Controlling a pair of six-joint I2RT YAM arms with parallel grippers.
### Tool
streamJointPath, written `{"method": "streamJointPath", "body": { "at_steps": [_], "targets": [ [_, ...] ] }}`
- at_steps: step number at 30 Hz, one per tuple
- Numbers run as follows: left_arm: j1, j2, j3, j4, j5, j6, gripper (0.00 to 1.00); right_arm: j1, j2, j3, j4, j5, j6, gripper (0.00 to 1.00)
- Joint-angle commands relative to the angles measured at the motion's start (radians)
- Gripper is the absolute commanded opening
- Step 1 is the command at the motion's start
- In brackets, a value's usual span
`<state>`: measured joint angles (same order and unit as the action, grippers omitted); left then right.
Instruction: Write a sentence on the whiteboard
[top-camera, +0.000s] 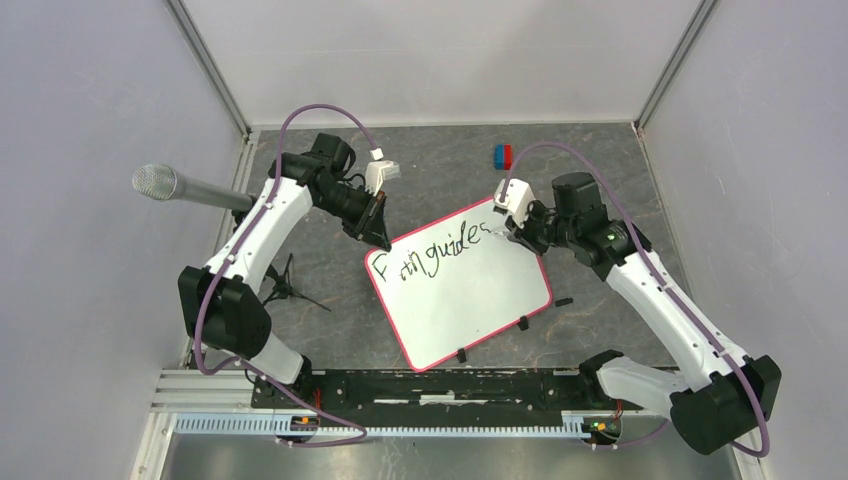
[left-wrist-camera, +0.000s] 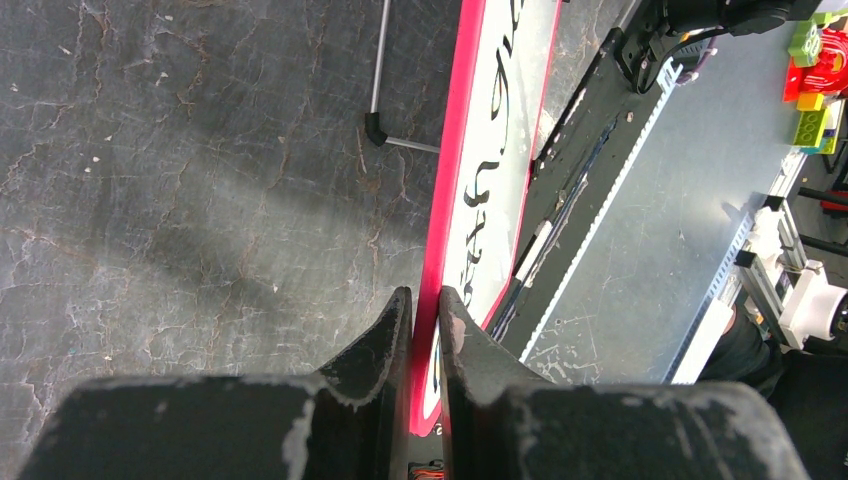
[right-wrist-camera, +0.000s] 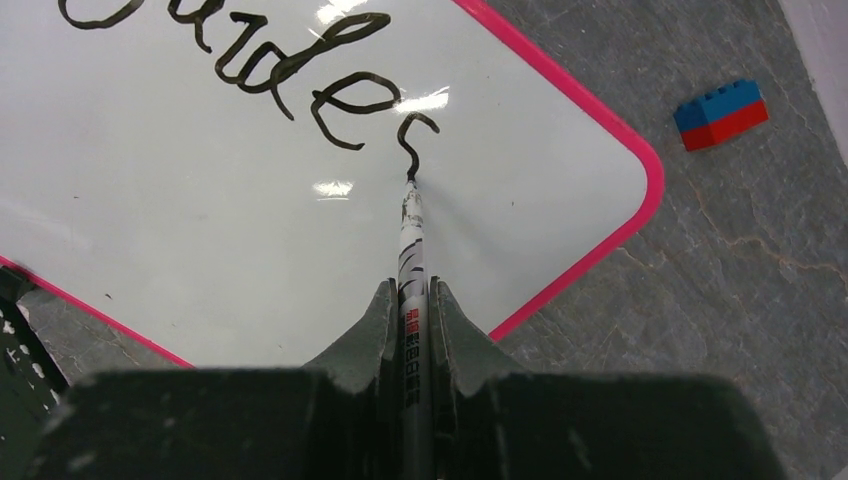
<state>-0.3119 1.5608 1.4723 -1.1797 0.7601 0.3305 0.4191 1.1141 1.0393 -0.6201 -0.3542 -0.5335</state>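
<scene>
Top view: the whiteboard lies askew in the middle of the dark table, and the sentence on it reads "Faith guides".

Left wrist view: the left gripper is clenched on the board's pink rim.

Right wrist view: the right gripper grasps a marker, whose tip touches the board below the last "s".

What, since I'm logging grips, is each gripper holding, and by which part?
The right gripper holds the marker by its barrel, tip on the whiteboard; the left gripper pinches the whiteboard's pink rim near a corner.
</scene>
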Motion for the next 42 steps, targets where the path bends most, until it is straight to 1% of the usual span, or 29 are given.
{"method": "streamJointPath", "body": {
  "at_steps": [1, 6, 11, 16, 21, 25, 29, 34, 35, 37, 42],
  "targets": [
    [-0.018, 0.009, 0.022, 0.017, -0.015, 0.048, 0.02, 0.001, -0.012, -0.031, -0.038, 0.023, -0.03, 0.0],
    [-0.023, 0.023, 0.03, 0.017, -0.018, 0.049, 0.02, 0.005, -0.005, -0.032, -0.064, -0.062, -0.03, 0.0],
    [-0.029, 0.041, 0.044, 0.008, -0.025, 0.059, 0.02, 0.01, -0.001, 0.016, -0.069, -0.134, -0.021, 0.0],
    [-0.04, 0.056, 0.059, 0.001, -0.041, 0.071, 0.02, 0.01, -0.03, 0.055, -0.085, -0.246, -0.02, 0.0],
    [-0.068, 0.083, 0.075, 0.0, -0.075, 0.084, 0.02, 0.015, -0.05, 0.047, -0.118, -0.344, -0.024, 0.0],
    [-0.094, 0.107, 0.105, 0.0, -0.093, 0.089, 0.02, 0.034, -0.066, 0.011, -0.115, -0.357, -0.023, 0.0],
    [-0.123, 0.129, 0.13, 0.0, -0.141, 0.094, 0.03, 0.06, -0.073, -0.021, -0.106, -0.36, -0.014, 0.0],
    [-0.138, 0.134, 0.144, -0.001, -0.151, 0.093, 0.02, 0.12, -0.089, -0.065, -0.046, -0.311, 0.024, 0.0],
    [-0.138, 0.129, 0.143, -0.002, -0.153, 0.093, 0.03, 0.138, -0.091, -0.073, -0.035, -0.292, 0.034, 0.0],
    [-0.138, 0.113, 0.147, -0.013, -0.15, 0.092, 0.08, 0.171, -0.094, -0.079, -0.015, -0.255, 0.048, 0.0],
    [-0.137, 0.067, 0.167, -0.061, -0.115, 0.103, 0.25, 0.243, -0.089, -0.082, 0.015, -0.201, 0.07, 0.0]
  ]
}}
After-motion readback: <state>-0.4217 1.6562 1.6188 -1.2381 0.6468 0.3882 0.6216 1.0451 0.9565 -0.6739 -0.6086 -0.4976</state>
